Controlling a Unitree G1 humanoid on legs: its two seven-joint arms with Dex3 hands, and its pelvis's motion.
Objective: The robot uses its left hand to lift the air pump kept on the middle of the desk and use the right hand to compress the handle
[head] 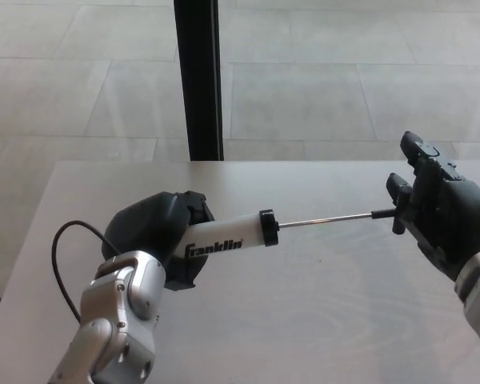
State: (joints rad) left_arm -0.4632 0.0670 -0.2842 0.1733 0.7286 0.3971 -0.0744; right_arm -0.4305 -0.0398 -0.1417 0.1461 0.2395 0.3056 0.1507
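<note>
The desk [320, 320] is a pale wood-grain surface whose far edge runs straight across the middle of the head view, with its left edge slanting down toward the near left corner; beyond the far edge lies a tiled floor [344, 88] and a dark upright post [198, 80] standing just behind that edge, left of centre. Most of the desk top is bare, with wide free surface along the near edge and between the two hands. The air pump [228, 242] is held over the middle-left of the desk, lying nearly level and pointing toward the right edge: its white barrel carries black "Franklin" lettering, a black collar caps the barrel, and a thin metal rod [324, 221] stretches out from it to the black handle [397, 218]. The left hand [156, 240] comes up from the near left corner on a silver forearm, its black fingers wrapped firmly around the barrel's near end; a black cable [64, 256] loops out beside the wrist. The right hand [440, 212] reaches in from the right edge, palm turned toward the pump, its thick fingers raised and apart, the handle touching or just against the palm, not clasped.
</note>
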